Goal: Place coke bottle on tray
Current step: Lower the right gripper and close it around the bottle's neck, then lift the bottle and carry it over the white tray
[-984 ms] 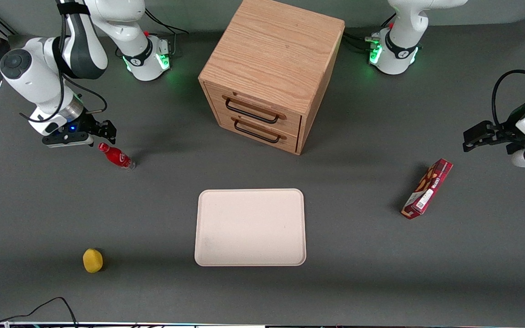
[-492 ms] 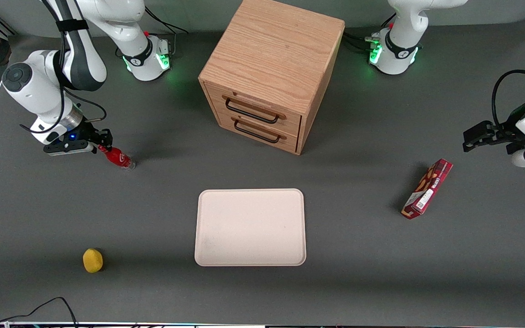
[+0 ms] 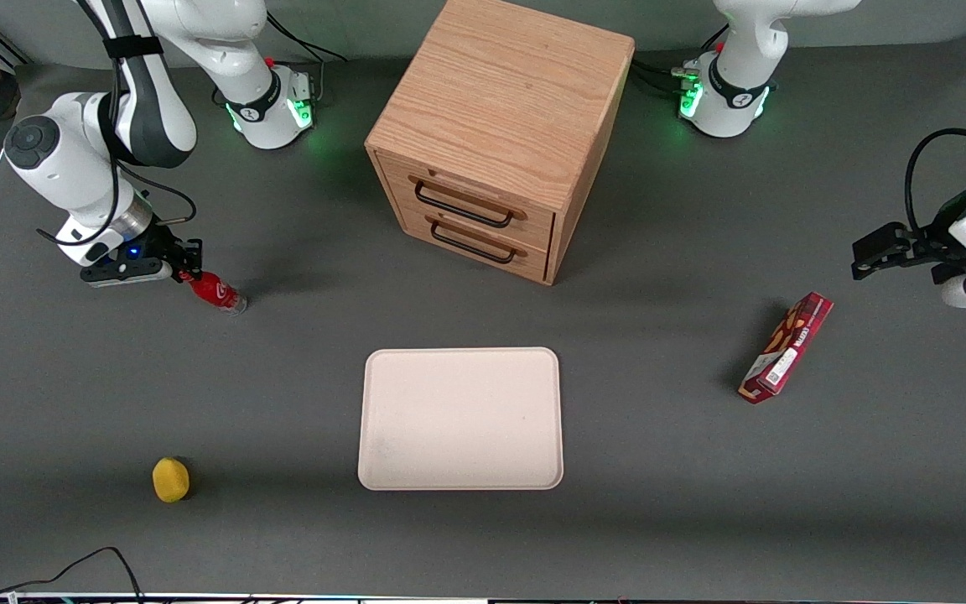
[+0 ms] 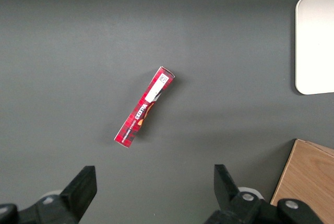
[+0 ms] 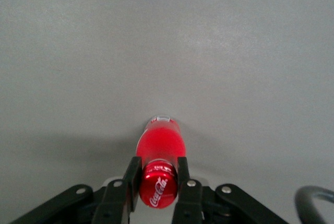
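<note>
Nearest the front camera, toward the working arm's end of the counter [image 3: 701, 520], a small yellow object [image 3: 170, 479] is seen close to the front edge. Farther in, near the middle of the counter, the cream tray [image 3: 460, 419] is laid flat with nothing on it; its corner is also caught in the left wrist view [image 4: 315, 41]. Toward the parked arm's end, a long red snack box [image 3: 786, 347] is laid at a slant, well apart from the tray, and it is shown lying alone on the grey surface in the left wrist view [image 4: 144, 106].

Farther from the camera than the tray, toward the working arm's end, the coke bottle [image 3: 216, 292] is seen on the counter, standing upright, with its base on the surface and its cap end taken up by the gripper [image 3: 184, 273]. In the right wrist view the jaws are seen set narrowly on either side of the red cap of the coke bottle [image 5: 159, 153], with both fingers [image 5: 131, 176] pressed against it, so the bottle's top is held in the gripper [image 5: 157, 178].

Farthest back, near the middle of the rear edge, a wooden cabinet [image 3: 500, 126] with 2 drawers is placed, both drawers closed.
</note>
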Controlling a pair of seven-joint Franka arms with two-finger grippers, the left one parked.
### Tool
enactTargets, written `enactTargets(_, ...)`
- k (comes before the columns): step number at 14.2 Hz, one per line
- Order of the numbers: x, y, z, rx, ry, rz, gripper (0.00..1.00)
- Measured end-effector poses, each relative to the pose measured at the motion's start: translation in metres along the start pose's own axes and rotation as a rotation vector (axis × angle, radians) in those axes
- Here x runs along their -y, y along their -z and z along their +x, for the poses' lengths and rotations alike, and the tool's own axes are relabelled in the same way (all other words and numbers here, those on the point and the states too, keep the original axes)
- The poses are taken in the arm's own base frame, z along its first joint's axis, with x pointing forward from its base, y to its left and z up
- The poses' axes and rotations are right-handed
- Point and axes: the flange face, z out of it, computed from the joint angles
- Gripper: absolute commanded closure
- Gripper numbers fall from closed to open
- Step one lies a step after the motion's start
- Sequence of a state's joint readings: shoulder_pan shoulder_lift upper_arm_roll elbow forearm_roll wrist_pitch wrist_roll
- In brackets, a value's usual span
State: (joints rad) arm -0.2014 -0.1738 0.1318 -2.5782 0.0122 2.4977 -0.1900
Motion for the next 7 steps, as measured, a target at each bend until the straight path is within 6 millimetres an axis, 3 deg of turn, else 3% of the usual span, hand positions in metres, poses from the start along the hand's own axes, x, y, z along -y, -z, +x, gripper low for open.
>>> enactTargets(3, 0.013, 0.004, 0.007, -0.011, 0.025, -0.004, 1.0)
enactTargets(7, 0.06, 0.036, 0.044, -0.007, 0.039, -0.003, 1.0)
